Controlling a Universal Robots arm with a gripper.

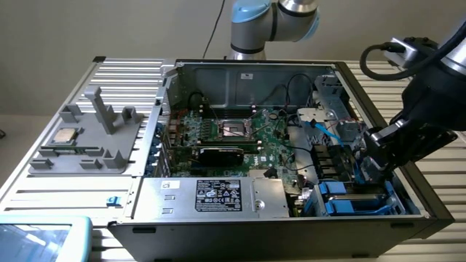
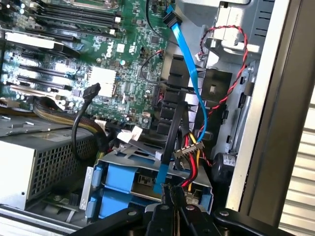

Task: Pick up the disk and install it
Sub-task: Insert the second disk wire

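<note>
Over the case's right end: gripper above the drive cage.
From the exterior view's left I see a grey tray (image 1: 102, 158) with a chip (image 1: 64, 135), the open case (image 1: 248, 82), then the disk (image 1: 342, 190) (image 2: 123, 177) seated in the cage (image 2: 142, 155), its blue end showing and its long axis hidden inside. My gripper (image 1: 375, 164) (image 2: 172, 206) hangs just above; whether it is clenched I cannot tell.

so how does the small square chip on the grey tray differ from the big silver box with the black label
The small square chip lies outside the computer case, on the grey tray at the exterior view's left; the big silver box sits inside the case, along its near edge. The chip is far smaller than the box. The chip's top is plain metal, while the box carries a black printed label. Both are silver metal.
</note>
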